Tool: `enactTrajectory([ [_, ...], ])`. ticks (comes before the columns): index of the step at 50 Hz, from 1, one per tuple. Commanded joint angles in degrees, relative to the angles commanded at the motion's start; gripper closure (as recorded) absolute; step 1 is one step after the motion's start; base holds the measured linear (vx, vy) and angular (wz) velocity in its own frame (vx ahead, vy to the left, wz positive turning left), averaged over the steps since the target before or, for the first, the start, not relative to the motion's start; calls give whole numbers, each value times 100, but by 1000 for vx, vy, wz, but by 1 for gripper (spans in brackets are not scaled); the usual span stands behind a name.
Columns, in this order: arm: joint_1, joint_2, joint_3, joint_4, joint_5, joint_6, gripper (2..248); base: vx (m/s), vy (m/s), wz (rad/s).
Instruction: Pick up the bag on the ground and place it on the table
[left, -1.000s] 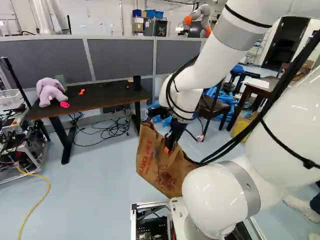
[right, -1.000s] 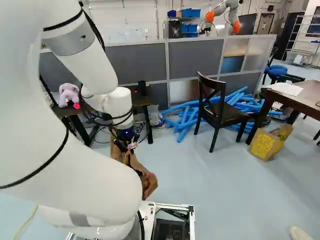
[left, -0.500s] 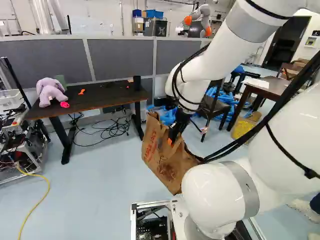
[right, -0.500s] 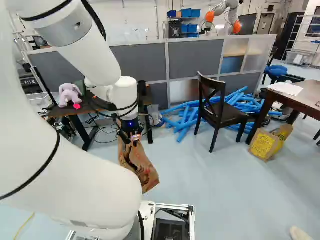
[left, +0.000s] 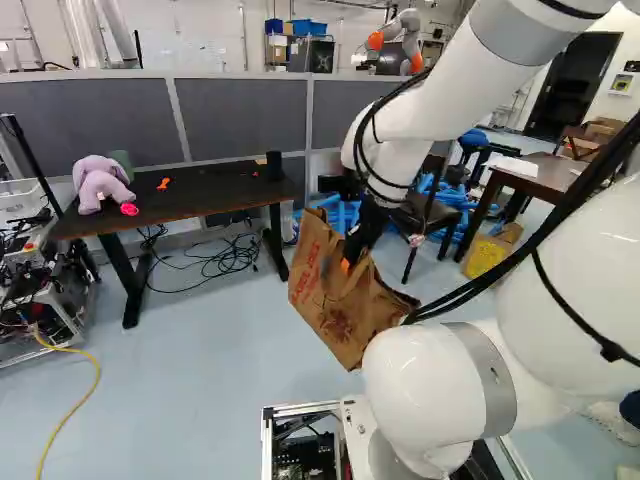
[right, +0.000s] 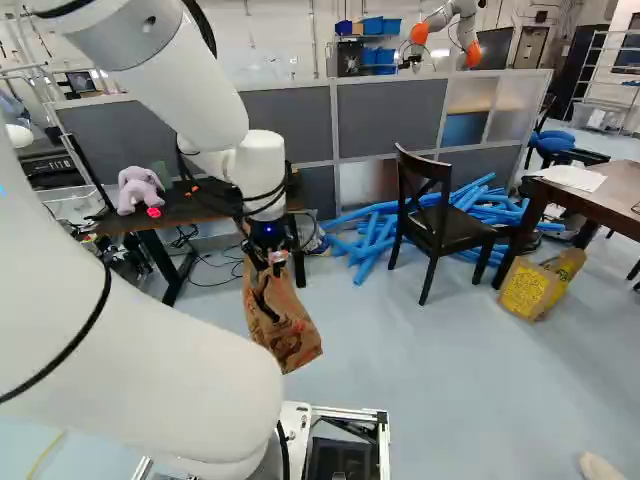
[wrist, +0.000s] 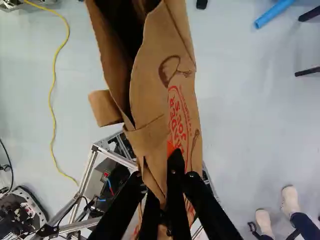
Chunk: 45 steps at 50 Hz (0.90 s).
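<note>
you have the gripper (left: 347, 262) closed on the paper bag (left: 328, 302), pinching it near its mouth. the bag hangs tilted in front of the base and appears clear of the floor; a hold so close to the rim presumably leaves the body loose below, and i judge it may swing or crease. the carry is under way, placing not done. your likely target is the long dark table (left: 190, 206), ahead at the left of the left base view, though the sentence does not say which table. a stuffed toy (left: 100, 184) and a pink item (left: 129, 209) occupy one end, a dark cup (left: 274, 165) the other; the middle seems your best spot. raise the bag's bottom above the edge first. cables (left: 228, 262) lie beneath; a chair (right: 440, 225) stands before blue tubes (right: 372, 232).
</note>
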Motion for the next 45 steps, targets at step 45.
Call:
enactTrajectory([
  [45, 248, -317, -1175, -1049, -267, 0, 229, 0, 0, 0],
])
